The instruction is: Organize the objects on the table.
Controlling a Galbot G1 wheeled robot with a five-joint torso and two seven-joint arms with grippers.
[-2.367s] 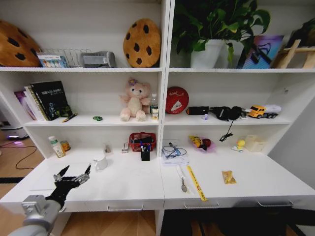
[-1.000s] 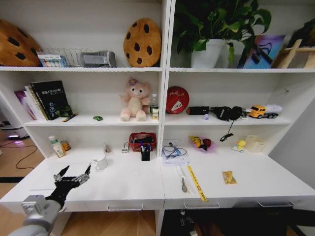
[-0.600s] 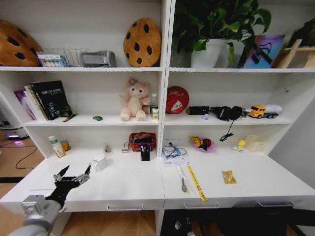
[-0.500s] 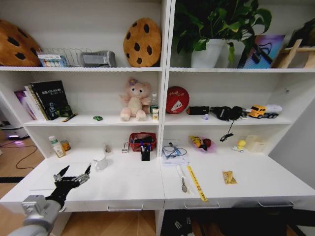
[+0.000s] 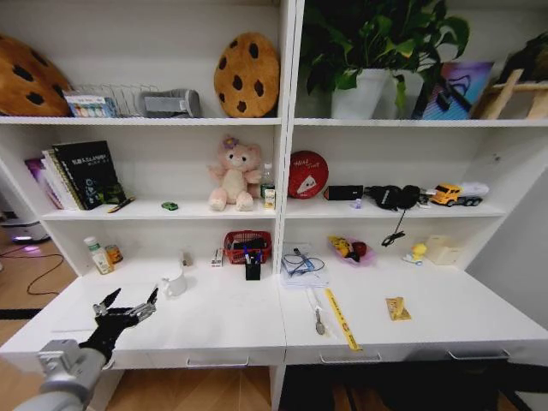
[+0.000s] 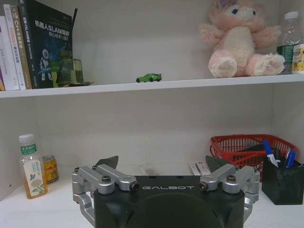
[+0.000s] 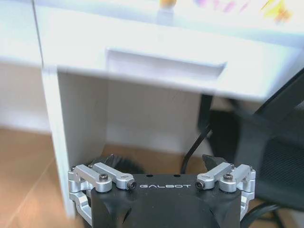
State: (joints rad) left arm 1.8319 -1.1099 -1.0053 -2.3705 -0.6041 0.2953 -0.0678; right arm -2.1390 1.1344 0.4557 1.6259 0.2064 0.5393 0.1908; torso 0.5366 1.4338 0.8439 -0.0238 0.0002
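A: Whereabouts of the left gripper (image 5: pixel 130 300)?

B: Lower left of the frame, well above the table (image 5: pixel 231 318). Fingers spread wide, nothing between them. Same from the left wrist camera: left gripper (image 6: pixel 161 164) with both dark tips apart, facing the back of the desk.

A: And ahead of it?

B: At the left end, against the side wall, a small bottle (image 5: pixel 97 255) with a round tin (image 5: pixel 114 253) just beside it. Toward the middle, a white jug (image 5: pixel 175 282), then a red basket (image 5: pixel 247 246) at the back with a black pen holder (image 5: pixel 253 270) touching its front. From the wrist, the bottle (image 6: pixel 31 166) and tin (image 6: pixel 50 168) on one side, the basket (image 6: pixel 237 145) and pen holder (image 6: pixel 280 178) with blue pens on the other.

A: Right half of the table?

B: Lower centre: a spoon (image 5: pixel 318 318) beside a long yellow ruler (image 5: pixel 342 318), both lying front to back. Farther right, a small yellow packet (image 5: pixel 396 308). Behind those, a stack of paper (image 5: pixel 304 267) with a cable on top.

A: On the shelf above?

B: A tiny green car (image 5: pixel 169 205), left of the pink plush bear (image 5: pixel 235 175).

A: Right gripper (image 7: pixel 159 161)?

B: Low, below the desk top, pointed at a drawer front (image 7: pixel 166 64) over the wooden floor. Fingers apart, empty.
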